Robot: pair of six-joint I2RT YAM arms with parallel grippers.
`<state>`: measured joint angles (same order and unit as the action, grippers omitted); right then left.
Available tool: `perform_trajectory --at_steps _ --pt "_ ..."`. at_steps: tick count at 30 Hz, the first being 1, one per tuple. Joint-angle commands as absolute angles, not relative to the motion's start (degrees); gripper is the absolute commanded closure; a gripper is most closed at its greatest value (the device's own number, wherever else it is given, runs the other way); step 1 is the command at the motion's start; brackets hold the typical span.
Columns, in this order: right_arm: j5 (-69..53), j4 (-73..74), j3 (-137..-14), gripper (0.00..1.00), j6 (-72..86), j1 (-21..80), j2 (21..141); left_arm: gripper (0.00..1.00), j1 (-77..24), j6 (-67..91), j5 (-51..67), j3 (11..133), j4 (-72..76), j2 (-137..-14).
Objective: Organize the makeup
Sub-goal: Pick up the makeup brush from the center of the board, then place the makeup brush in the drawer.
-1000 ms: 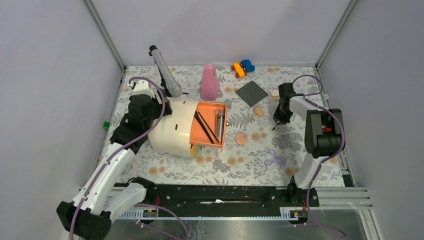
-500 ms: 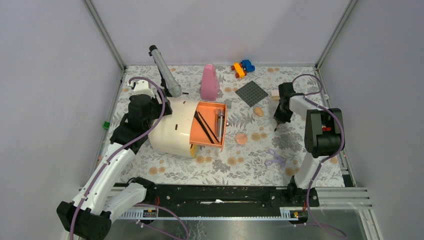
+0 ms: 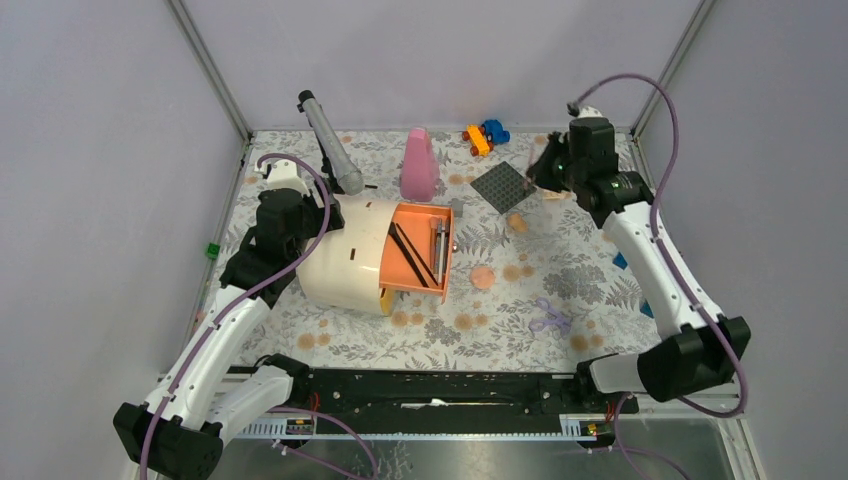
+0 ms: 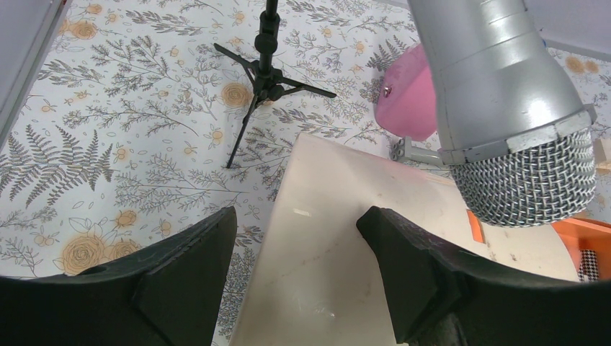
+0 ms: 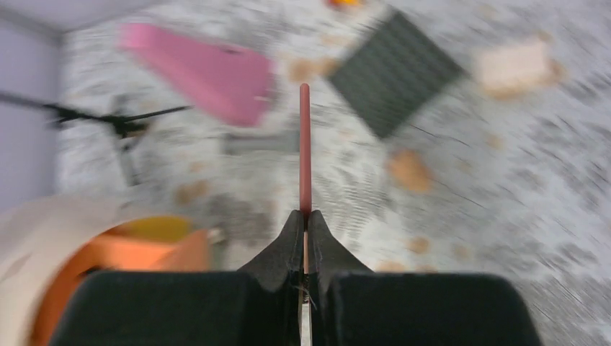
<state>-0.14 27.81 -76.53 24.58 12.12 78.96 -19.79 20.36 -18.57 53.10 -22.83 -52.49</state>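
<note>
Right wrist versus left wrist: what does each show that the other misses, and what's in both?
Right wrist only: the right gripper shut on a thin pink stick, and the studded plate. Left wrist only: the microphone head, and the left gripper open at the cream case. Both: the pink bottle, tripod, the case and the orange drawer.

Thin brushes point(image 3: 410, 255) are lying in the drawer point(image 3: 415, 225); the cone bottle point(image 3: 418, 165) is standing behind it, the studded plate point(image 3: 503, 186) sitting to its right.
</note>
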Motion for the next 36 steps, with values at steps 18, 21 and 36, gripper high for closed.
perform_trajectory --at_steps 18,21,36 --pt "2.45 43.02 -105.12 1.00 18.56 52.75 94.49 0.24 -19.42 19.07 -17.62 52.91 -24.25 -52.14" --pt "6.41 44.14 -105.12 1.00 19.33 54.05 95.82 0.24 -19.42 19.07 -17.67 52.91 -24.21 -52.05" --pt "9.06 49.31 -105.29 0.99 18.81 55.36 99.02 0.24 -19.42 19.16 -17.57 52.86 -24.23 -51.91"
